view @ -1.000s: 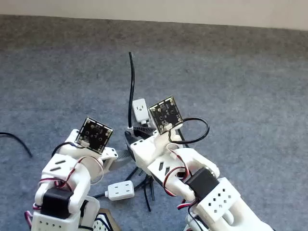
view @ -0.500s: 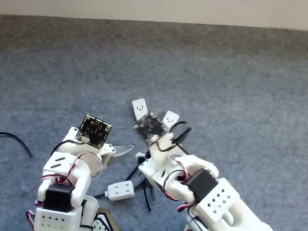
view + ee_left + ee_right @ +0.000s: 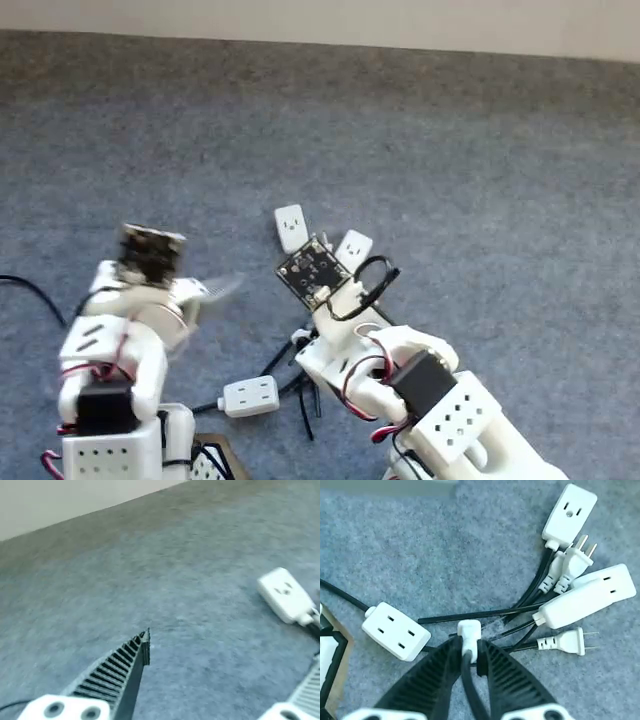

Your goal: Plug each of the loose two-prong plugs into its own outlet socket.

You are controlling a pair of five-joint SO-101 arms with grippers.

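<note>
at the tips of the right pincer [image 3: 469,649] i have a white plug end [image 3: 469,628] pinched by its cord, the rest trailing back; its prongs are hidden from me. risk: held by the cord, it may twist or slip when pushed into a socket. just beside lies the 2-outlet socket [image 3: 396,630], with black cords [image 3: 470,615] crossing in front. further out, a loose 2-prong plug [image 3: 567,641] lies by the long socket [image 3: 585,599]. left pincer [image 3: 220,680] hangs spread and empty over the table [image 3: 100,580].
</note>
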